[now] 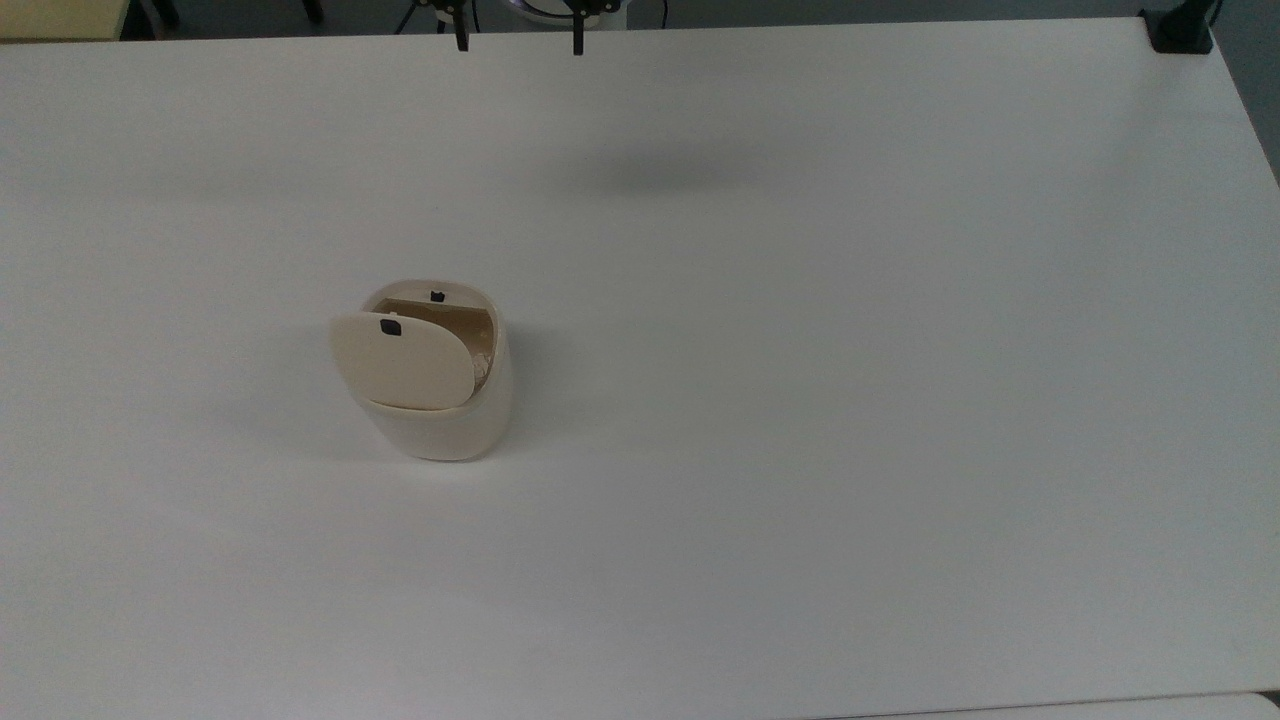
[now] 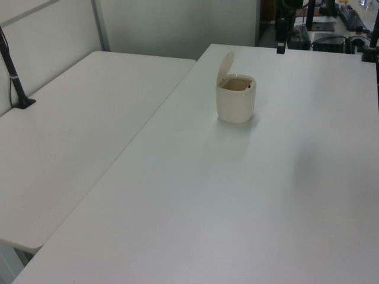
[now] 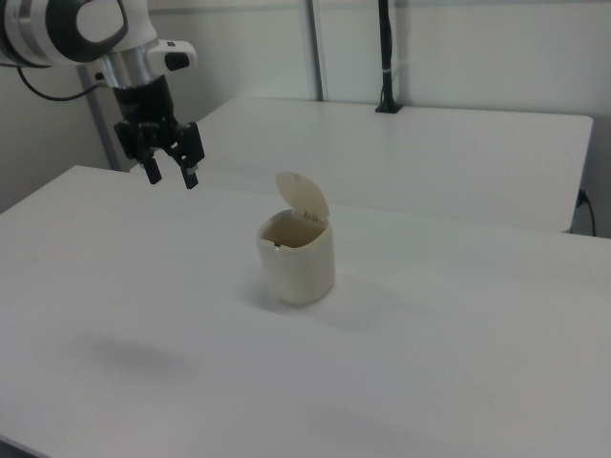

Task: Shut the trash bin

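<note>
The trash bin is a small cream-white tub standing on the white table, left of centre in the top view. Its flap lid is raised on its hinge, showing a tan inside and a small black latch. In the right view the bin has its lid tilted up and back. My gripper hangs open and empty above the table, well off to the right view's left of the bin. In the top view the gripper shows at the far edge.
A black clamp sits at the table's corner at the top view's top right. A second white table adjoins on the left view's left, with a black pole clamped to it. The same black pole stands behind in the right view.
</note>
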Robot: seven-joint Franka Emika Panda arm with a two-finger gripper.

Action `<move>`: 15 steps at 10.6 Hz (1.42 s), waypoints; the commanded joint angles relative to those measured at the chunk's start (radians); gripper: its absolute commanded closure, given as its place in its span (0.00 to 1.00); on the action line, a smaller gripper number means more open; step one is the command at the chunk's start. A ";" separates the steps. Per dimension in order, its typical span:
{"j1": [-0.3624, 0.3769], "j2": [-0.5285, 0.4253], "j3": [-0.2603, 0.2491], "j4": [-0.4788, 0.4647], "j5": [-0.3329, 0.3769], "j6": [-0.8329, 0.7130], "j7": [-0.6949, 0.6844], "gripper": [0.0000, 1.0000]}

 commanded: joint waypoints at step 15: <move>-0.049 0.130 -0.021 0.070 -0.002 0.452 -0.023 1.00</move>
